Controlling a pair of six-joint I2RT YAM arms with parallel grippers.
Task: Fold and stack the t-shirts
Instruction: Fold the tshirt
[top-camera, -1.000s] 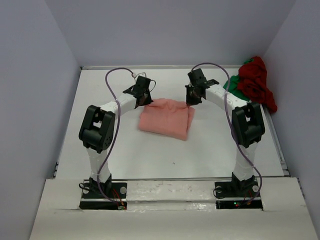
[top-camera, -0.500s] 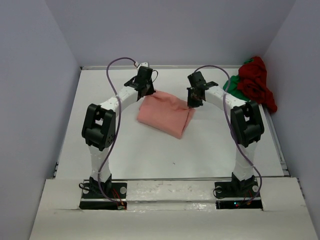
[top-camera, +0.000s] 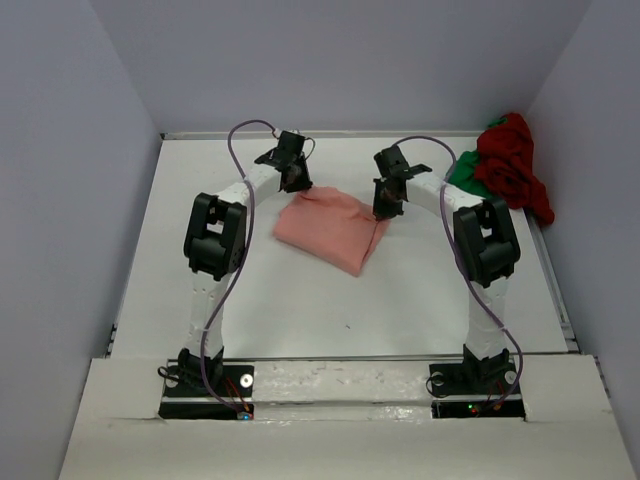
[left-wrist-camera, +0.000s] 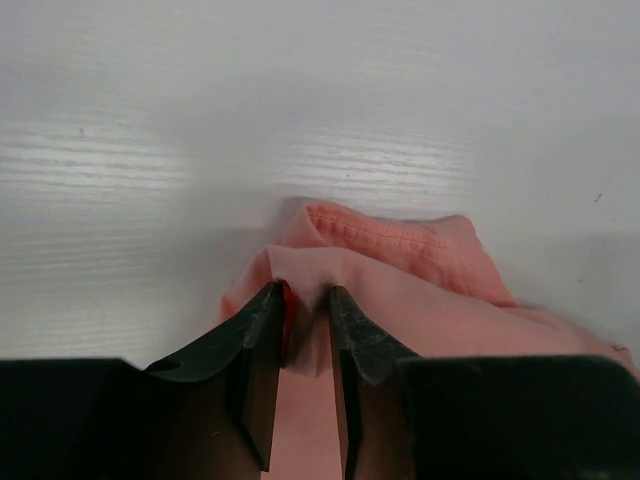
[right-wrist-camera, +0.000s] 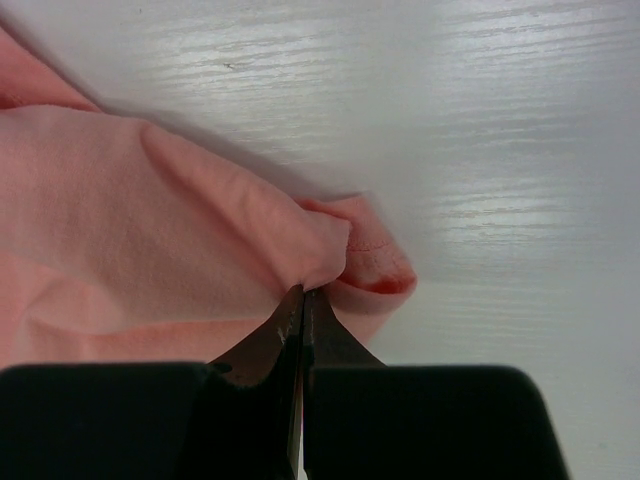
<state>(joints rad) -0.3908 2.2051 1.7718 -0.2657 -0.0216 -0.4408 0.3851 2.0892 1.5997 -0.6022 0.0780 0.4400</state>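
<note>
Salmon-pink t-shirt (top-camera: 330, 228): the left gripper (left-wrist-camera: 305, 300) is partly open around a raised fold, the right gripper (right-wrist-camera: 303, 298) presses shut on a hem corner (wrist views only). Overhead alone shows it mid-table (top-camera: 300, 300), with the dark red t-shirt (top-camera: 512, 162) and green t-shirt (top-camera: 464, 172) heaped far right.

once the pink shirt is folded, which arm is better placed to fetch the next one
Right. The red shirt and green shirt lie heaped at the far right, close to the right pincer. The left pincer sits across the pink shirt from them. Only the right pincer pinches it now.
</note>
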